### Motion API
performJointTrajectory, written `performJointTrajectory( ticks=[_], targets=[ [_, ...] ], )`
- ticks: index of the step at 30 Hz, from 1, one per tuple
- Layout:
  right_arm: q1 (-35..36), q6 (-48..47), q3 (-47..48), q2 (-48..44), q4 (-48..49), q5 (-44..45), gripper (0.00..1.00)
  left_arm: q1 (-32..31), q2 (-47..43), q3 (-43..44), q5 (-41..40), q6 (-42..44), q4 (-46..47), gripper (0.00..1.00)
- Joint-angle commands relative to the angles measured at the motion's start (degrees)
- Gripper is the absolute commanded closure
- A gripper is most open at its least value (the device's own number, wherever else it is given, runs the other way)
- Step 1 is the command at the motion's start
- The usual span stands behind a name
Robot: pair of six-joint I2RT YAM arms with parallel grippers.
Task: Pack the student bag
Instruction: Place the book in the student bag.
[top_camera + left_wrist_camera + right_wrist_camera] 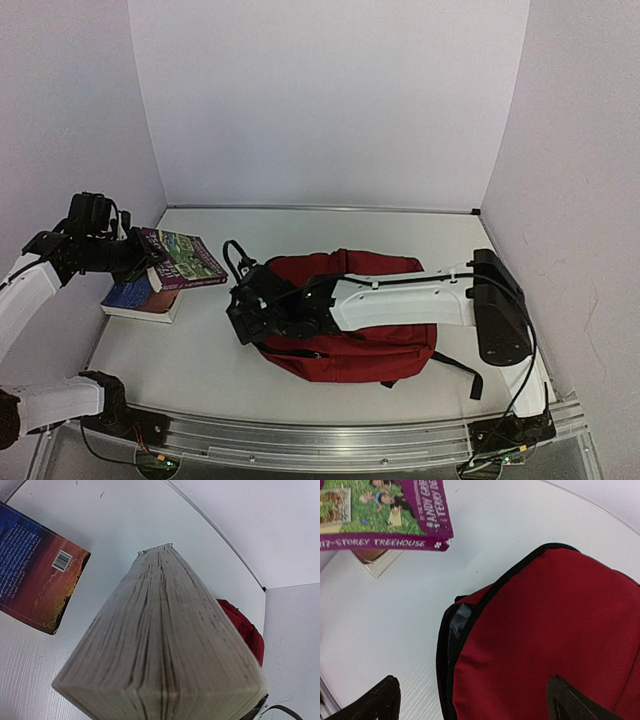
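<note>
The student bag, dark red with black trim, lies flat in the middle of the table. Its zipper gapes slightly at the left end, showing grey lining. My right gripper hovers open over that end, one fingertip over the table and the other over the red fabric. My left gripper is shut on a purple-covered book, held in the air at the far left. The book's page edge fills the left wrist view and hides the fingers.
A second book with a blue and orange cover lies on the table under the held one. Black straps trail from the bag's right side. White walls enclose the table on three sides.
</note>
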Motion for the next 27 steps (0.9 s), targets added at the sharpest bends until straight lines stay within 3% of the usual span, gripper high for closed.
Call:
performJointTrajectory(
  ticks=[1, 6, 8, 14, 17, 22, 23, 27],
  targets=[
    [0.27, -0.94, 6.78, 6.78, -7.21, 6.58, 0.02, 0.14, -1.53, 1.96, 0.06, 1.25, 3.63, 1.0],
    [0.27, 0.49, 10.7, 12.24, -10.75, 12.7, 0.02, 0.14, -1.82, 1.78, 0.07, 1.12, 3.55, 1.0],
    [0.27, 2.01, 11.09, 12.78, -11.98, 14.9, 0.08, 0.1, -2.1, 1.62, 0.08, 0.94, 3.49, 1.0],
    [0.27, 4.35, 8.66, 9.74, -11.88, 16.4, 0.4, 0.15, -3.27, 1.47, 0.96, 0.87, 3.22, 1.0],
    [0.27, 5.21, 7.44, 7.86, -11.51, 16.32, 0.64, 0.1, -3.43, 1.35, 1.97, 0.78, 3.31, 1.0],
    [0.06, 6.82, 4.06, 2.88, -8.67, 14.38, 0.95, 0.12, -3.52, 1.0, 3.92, 0.83, 3.62, 1.0],
    [-0.08, 7.13, 3.23, 1.91, -7.82, 13.67, 1.0, 0.12, -3.65, 0.93, 4.38, 0.95, 3.62, 1.0],
    [-0.51, 8.41, -0.29, -4.25, -5.63, 11.97, 1.0, 0.1, -4.46, 0.47, 11.61, 2.56, 5.93, 1.0]
  ],
)
